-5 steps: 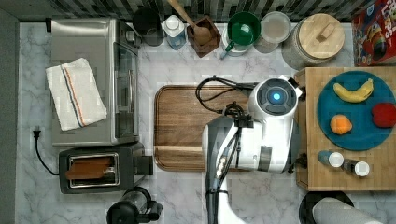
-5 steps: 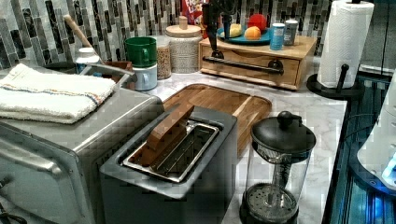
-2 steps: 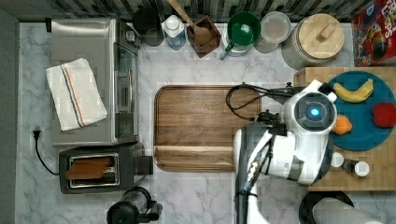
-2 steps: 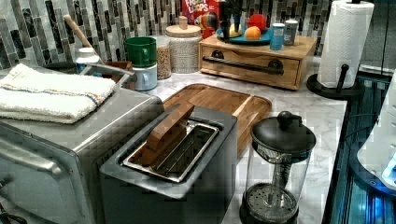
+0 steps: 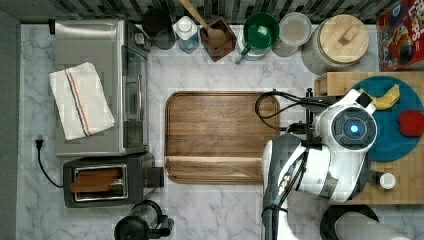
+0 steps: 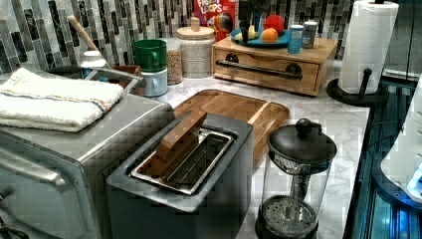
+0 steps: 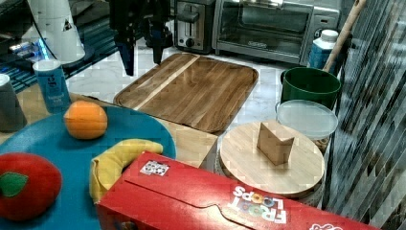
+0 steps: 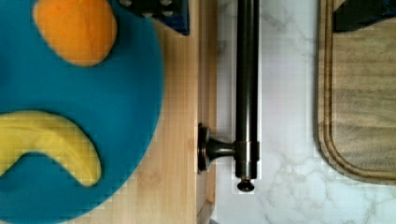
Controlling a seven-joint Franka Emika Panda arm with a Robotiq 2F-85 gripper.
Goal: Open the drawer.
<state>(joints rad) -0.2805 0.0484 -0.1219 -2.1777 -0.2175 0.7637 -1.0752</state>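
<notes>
The drawer (image 6: 266, 69) stands at the desk (image 6: 343, 119) edge along the tiled back wall, beside the paper towel roll (image 6: 367, 45). It appears fully closed: the wrist view shows no gap between its front and the box. Its black bar handle (image 8: 246, 88) runs across the front, held off the wood on a short post. A teal plate (image 5: 387, 147) with a banana (image 5: 382, 99), an orange (image 7: 85, 119) and a red apple (image 7: 26, 184) rests on top of the drawer box.

The end effector (image 7: 142, 55) hangs above the desk strip between the drawer front and the walnut tray (image 5: 220, 135). In the right view its two fingers point down and stand spread apart, with nothing between them. The fingers are above the handle and not touching it.

Current step, as judged: alignment over the handle before descent.

Risks from this position:
- Offset toward the box: one finger may land on the drawer top or the plate rim and shift the fruit.
- Offset toward the tray: a finger may strike the tray edge, or both may close on air.
- Grasp near the bar end, past the post: the pull may skew the drawer and bind it.
- Shallow descent: the fingers may slip off the round bar under load.
- Pull with an upward component: the light box may tip or slide on the desk rather than open.
</notes>
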